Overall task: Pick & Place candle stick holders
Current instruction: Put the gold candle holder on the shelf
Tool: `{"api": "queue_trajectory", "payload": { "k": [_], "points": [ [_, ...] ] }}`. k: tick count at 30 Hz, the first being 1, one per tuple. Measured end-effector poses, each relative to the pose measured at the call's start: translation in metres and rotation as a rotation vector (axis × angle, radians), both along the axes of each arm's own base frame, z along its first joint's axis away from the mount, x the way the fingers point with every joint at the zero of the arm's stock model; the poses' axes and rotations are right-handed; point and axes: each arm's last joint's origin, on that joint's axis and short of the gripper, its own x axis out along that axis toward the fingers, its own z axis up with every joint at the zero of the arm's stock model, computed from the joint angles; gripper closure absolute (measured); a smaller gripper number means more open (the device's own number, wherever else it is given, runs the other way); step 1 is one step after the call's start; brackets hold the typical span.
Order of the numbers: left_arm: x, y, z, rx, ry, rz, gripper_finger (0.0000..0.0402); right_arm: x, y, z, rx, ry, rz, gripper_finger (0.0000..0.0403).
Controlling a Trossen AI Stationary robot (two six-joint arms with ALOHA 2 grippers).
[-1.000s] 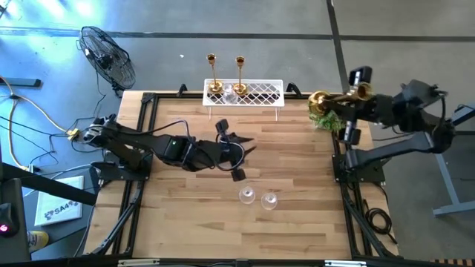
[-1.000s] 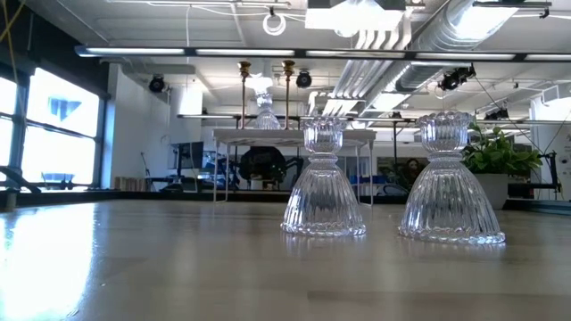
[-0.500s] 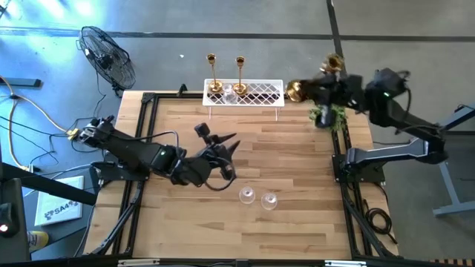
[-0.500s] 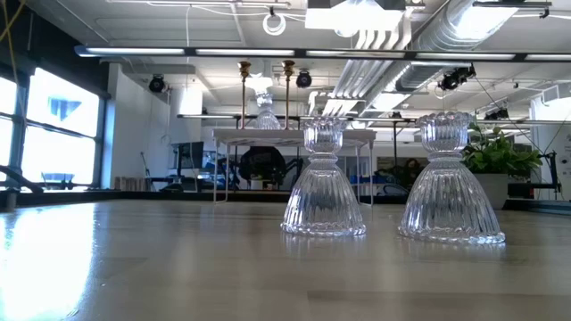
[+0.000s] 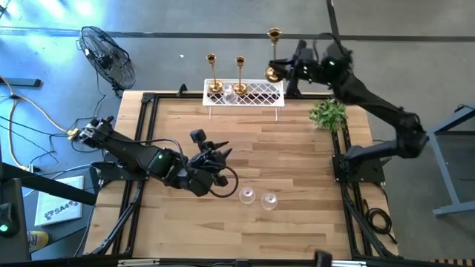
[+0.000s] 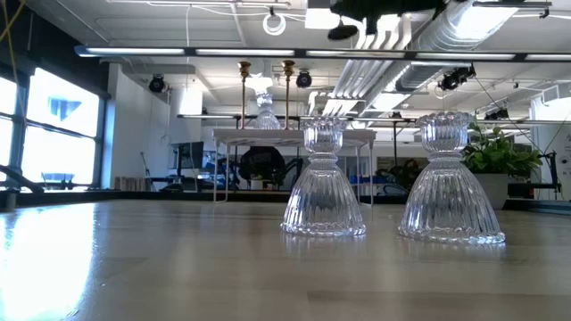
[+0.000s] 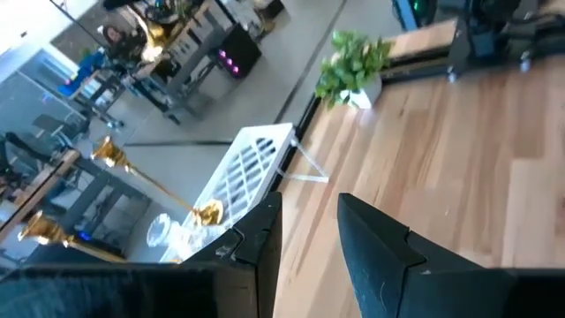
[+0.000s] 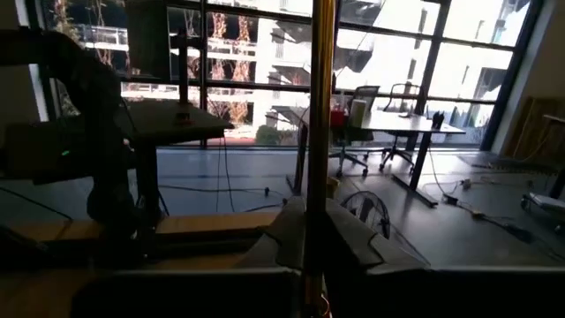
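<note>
My right gripper (image 5: 280,68) is shut on a gold candle stick holder (image 5: 274,52), held up above the far right end of the white lattice rack (image 5: 260,93). Two more gold holders (image 5: 211,74) (image 5: 240,74) and a clear glass one (image 5: 230,95) stand on the rack. Two glass holders (image 5: 246,196) (image 5: 269,201) stand on their wide bases on the table, and fill the low view (image 6: 323,183) (image 6: 451,183). My left gripper (image 5: 217,158) hovers just left of them, open, with nothing between its fingers (image 7: 371,247). My right gripper pinches the gold holder's thin stem (image 8: 318,190) between its two fingers, low down near the round base (image 5: 273,72). The fingers come level from the table's right side and lie across the stem. The holder stands upright, lifted clear of the rack.
A small green plant (image 5: 329,115) stands at the table's far right corner. A floor fan (image 5: 107,55) is beyond the far left corner. Bare wood lies between the rack and the two glass holders.
My right gripper has swung from the table's far right corner leftward along the far edge to the rack's right end. The gold holder has turned from lying nearly level to upright. My left gripper has shifted a little to the left, rolling its wrist.
</note>
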Motion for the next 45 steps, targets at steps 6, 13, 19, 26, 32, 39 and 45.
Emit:
{"api": "queue_trajectory", "payload": {
  "k": [6, 13, 19, 26, 32, 39, 45],
  "points": [
    [-0.005, 0.002, -0.006, -0.031, 0.033, 0.018, 0.0293, 0.011, -0.044, -0.031, 0.037, 0.048, 0.014, 0.0395],
    [-0.008, 0.003, -0.011, -0.094, 0.076, -0.005, 0.0293, 0.024, -0.073, -0.06, 0.053, 0.063, 0.059, 0.0395],
    [-0.008, 0.002, -0.016, -0.137, 0.094, -0.027, 0.0293, 0.034, -0.087, -0.083, 0.072, 0.095, 0.063, 0.0395],
    [-0.008, 0.001, -0.017, -0.185, 0.098, -0.051, 0.0293, 0.031, -0.091, -0.104, 0.071, 0.115, 0.054, 0.0395],
    [-0.007, 0.0, -0.021, -0.2, 0.096, -0.057, 0.0293, -0.001, -0.089, -0.119, 0.058, 0.033, 0.033, 0.0395],
    [-0.004, 0.002, -0.041, -0.204, 0.045, -0.046, 0.0293, -0.015, -0.083, -0.138, 0.031, -0.02, 0.062, 0.0395],
    [0.001, 0.009, -0.053, -0.229, 0.012, -0.054, 0.0293, -0.015, -0.084, -0.156, 0.04, 0.009, 0.041, 0.0395]
  ]
}}
